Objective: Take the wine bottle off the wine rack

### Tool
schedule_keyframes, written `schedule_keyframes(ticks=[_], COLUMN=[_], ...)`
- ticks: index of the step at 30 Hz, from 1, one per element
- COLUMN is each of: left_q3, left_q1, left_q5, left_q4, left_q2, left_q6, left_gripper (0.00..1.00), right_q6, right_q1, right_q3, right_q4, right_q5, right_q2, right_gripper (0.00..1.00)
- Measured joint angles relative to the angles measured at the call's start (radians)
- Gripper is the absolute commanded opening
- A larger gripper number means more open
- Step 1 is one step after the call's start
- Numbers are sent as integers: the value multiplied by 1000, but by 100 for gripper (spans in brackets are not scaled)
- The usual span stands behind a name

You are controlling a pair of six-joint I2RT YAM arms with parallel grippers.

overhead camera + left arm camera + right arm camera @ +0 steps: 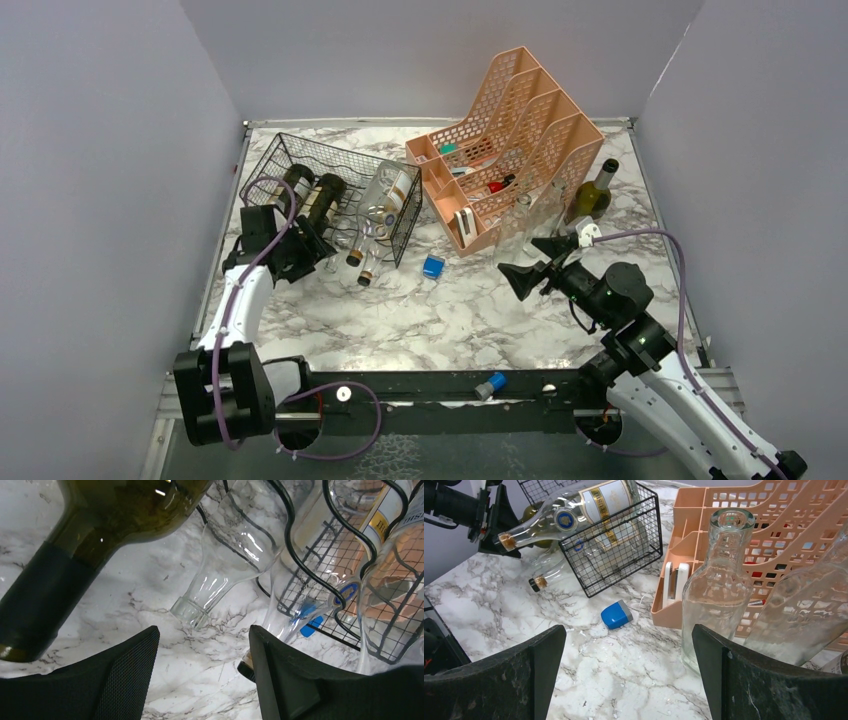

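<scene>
- my left hand (318, 248) sits at the open front of the wine rack (335, 165), fingers apart, gripping nothing.
- on its wrist camera, a dark wine bottle (100, 520) lies in the rack, its capped neck sticking out on the left side of the view, clear of the fingers.
- a clear bottle (225, 565) slopes neck-down toward the tabletop (450, 320), its mouth just ahead of the gap between the fingers.
- further right in the rack lies a labelled bottle (589, 505), its corked neck poking past the wire.
- my right hand (522, 258) is spread wide and empty, well apart from the rack.
- two empty glass bottles (719, 590) stand just ahead of it, against the peach organizer (510, 130).
- a small blue block (433, 266) lies on the tabletop between rack and organizer.
</scene>
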Motion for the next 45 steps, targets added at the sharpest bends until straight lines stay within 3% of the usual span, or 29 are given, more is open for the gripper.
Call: schedule_keyframes(ticks=[7, 13, 27, 39, 45], left_q3=[-44, -73, -165, -203, -205], left_q1=[57, 76, 77, 79, 81], left_q5=[98, 187, 296, 333, 333], left_q4=[130, 231, 412, 476, 461], left_q2=[67, 174, 173, 188, 177], left_q6=[37, 70, 87, 47, 19], left_gripper=[82, 77, 69, 51, 36], right_q6=[0, 0, -1, -4, -5], right_q1=[0, 0, 0, 0, 0], right_q3=[-2, -3, -4, -4, -5], right_q4=[0, 0, 0, 0, 0], right_q5=[-10, -11, -13, -13, -14], right_q2=[-3, -8, -20, -24, -26], right_gripper=[100, 100, 100, 100, 100])
